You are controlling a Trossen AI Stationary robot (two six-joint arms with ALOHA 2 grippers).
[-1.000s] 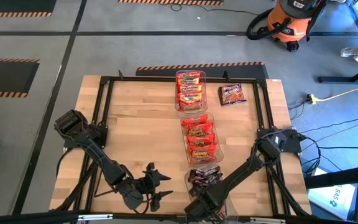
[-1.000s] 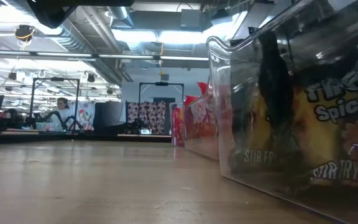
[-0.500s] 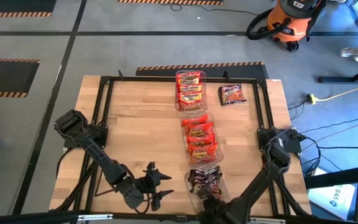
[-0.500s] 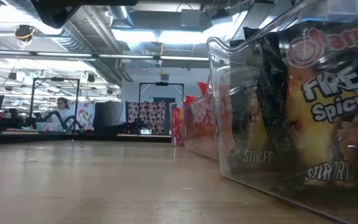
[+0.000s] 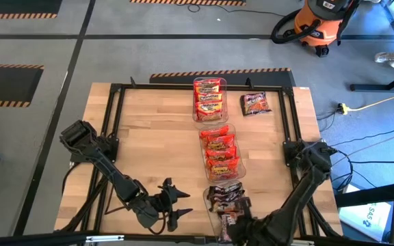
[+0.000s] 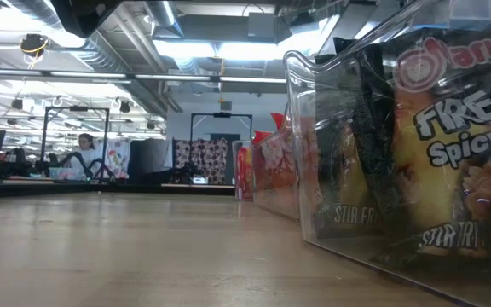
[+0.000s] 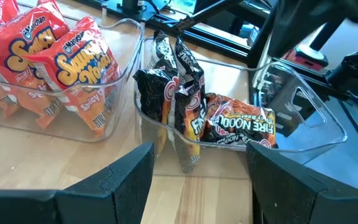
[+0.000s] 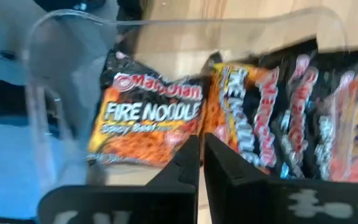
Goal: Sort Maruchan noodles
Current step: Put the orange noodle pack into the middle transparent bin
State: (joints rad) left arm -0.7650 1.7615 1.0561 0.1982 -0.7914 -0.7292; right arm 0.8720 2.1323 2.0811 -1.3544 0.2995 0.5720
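Right gripper [image 5: 232, 227] hovering over the near bin [image 5: 214, 206], fingers pressed together, holding nothing.
Dark Maruchan noodles [image 8: 148, 127] are lying just beyond its fingertips (one loose packet [image 5: 255, 104] sitting far off); left gripper [image 5: 173, 203] is waiting spread, beside that bin.

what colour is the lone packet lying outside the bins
Dark brown-black with red, the loose packet on the table; the high view shows it best.

Three clear bins [image 5: 209, 89]; one loose dark packet [image 5: 255, 103] on table.
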